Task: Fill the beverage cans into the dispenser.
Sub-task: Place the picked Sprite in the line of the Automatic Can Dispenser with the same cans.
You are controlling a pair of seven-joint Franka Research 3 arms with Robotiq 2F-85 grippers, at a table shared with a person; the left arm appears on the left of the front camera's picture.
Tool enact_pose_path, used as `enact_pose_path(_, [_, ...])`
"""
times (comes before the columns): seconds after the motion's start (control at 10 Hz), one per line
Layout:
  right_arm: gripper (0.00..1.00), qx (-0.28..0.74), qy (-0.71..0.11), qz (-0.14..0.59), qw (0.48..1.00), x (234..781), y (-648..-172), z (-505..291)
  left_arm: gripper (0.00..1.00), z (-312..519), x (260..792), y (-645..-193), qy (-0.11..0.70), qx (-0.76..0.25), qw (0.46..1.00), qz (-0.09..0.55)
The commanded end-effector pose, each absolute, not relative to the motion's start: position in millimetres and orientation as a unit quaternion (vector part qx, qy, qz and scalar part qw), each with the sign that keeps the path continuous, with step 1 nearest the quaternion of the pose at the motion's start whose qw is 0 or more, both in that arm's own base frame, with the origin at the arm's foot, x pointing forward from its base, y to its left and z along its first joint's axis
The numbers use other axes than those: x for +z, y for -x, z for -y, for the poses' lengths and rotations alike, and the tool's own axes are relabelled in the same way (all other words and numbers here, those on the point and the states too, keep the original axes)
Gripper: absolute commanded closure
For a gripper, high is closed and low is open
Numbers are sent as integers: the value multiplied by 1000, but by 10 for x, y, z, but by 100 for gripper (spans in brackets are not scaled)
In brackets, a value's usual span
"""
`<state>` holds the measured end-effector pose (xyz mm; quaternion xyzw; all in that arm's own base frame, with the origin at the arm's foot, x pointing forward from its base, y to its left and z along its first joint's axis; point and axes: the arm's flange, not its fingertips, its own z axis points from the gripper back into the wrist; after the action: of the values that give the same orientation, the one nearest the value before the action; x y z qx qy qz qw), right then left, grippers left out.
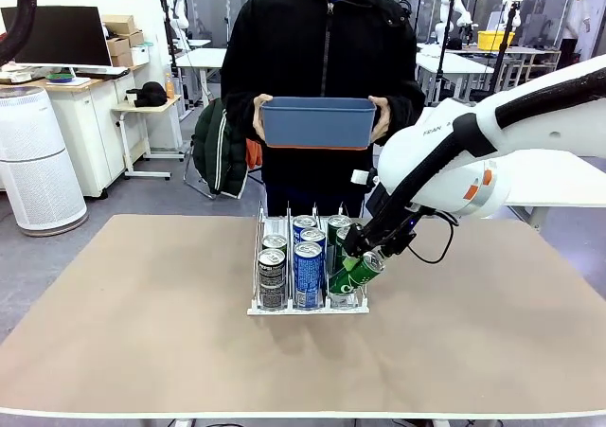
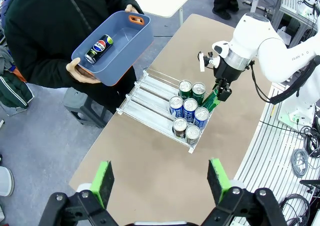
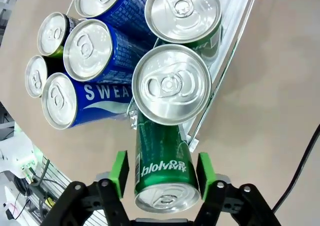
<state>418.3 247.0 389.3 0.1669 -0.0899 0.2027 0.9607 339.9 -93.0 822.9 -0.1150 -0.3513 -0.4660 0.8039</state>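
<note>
Grip: right hand (image 3: pixel 162 173) clamped on tilted green can (image 1: pixel 357 273); left hand (image 2: pixel 161 181) wide open.

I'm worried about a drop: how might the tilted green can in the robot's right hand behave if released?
Glossy and round, the green can would probably slide between the green pads of the right hand if loosened. Held tilted, it likely falls sideways and rolls on the table.

Blue bin (image 1: pixel 317 124) (orange-trimmed), tan table (image 1: pixel 142 332), white air purifier (image 1: pixel 36 162)
</note>
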Motion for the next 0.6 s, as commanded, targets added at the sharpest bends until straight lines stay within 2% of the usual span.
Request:
enact_pose_path(0.0, [76, 197, -133, 70, 969, 4031, -4172, -2530, 0, 921, 8225, -3402, 115, -464, 804, 353])
enact_pose_path(0.1, [62, 205, -108, 57, 971, 4082, -4205, -2579, 0, 921, 8225, -3402, 115, -464, 804, 353])
enact_pose_path(0.2, [96, 208, -80, 38, 974, 4133, -4243, -2652, 0, 921, 8225, -3402, 115, -464, 804, 353])
enact_pose_path(0.3, [61, 209, -65, 35, 975, 4152, -4267, -2761, 0, 921, 8225, -3402, 115, -464, 804, 353])
enact_pose_path(0.4, [100, 215, -48, 32, 975, 4168, -4323, -2843, 0, 921, 8225, -3402, 115, -464, 804, 353])
enact_pose_path(0.5, [80, 224, -38, 23, 974, 4170, -4419, -2896, 0, 921, 8225, -3402, 115, -464, 804, 353])
